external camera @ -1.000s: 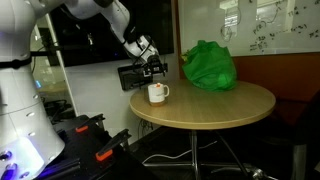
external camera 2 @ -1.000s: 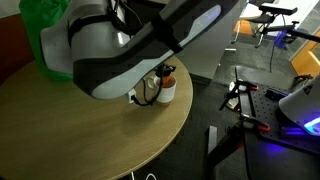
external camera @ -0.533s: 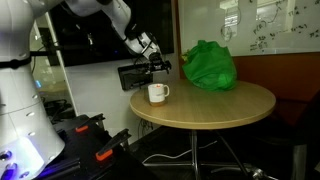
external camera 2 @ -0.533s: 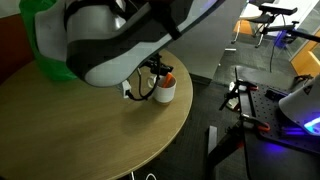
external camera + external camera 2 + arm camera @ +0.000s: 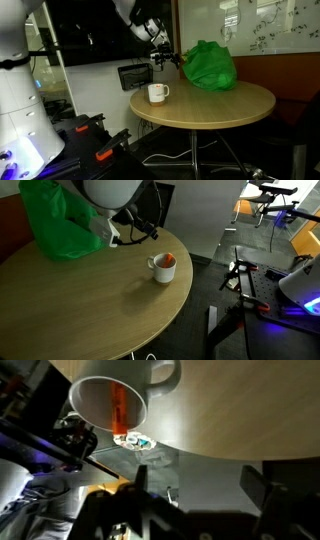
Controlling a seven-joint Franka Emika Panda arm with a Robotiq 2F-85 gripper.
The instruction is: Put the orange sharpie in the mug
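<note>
In an exterior view, the white mug (image 5: 157, 92) was seen standing upright near the edge of the round tabletop (image 5: 225, 105). The pincer (image 5: 163, 58) was held above it and clear of it, beside the green bag (image 5: 208, 65). The mug's inside could not be made out from there.

In an exterior view taken from higher up, the orange sharpie (image 5: 167, 260) was shown inside the mug (image 5: 164, 270), close to the edge of the tabletop (image 5: 90, 310). The pincer (image 5: 140, 227) was well apart from both.

In the wrist view, the orange sharpie (image 5: 120, 405) was seen leaning within the mug (image 5: 100, 390). The pincer (image 5: 195, 500) was found released, its jaws standing apart with nothing between them.

The placing was judged done. Only a withdrawal of the arm was judged to be left.
</note>
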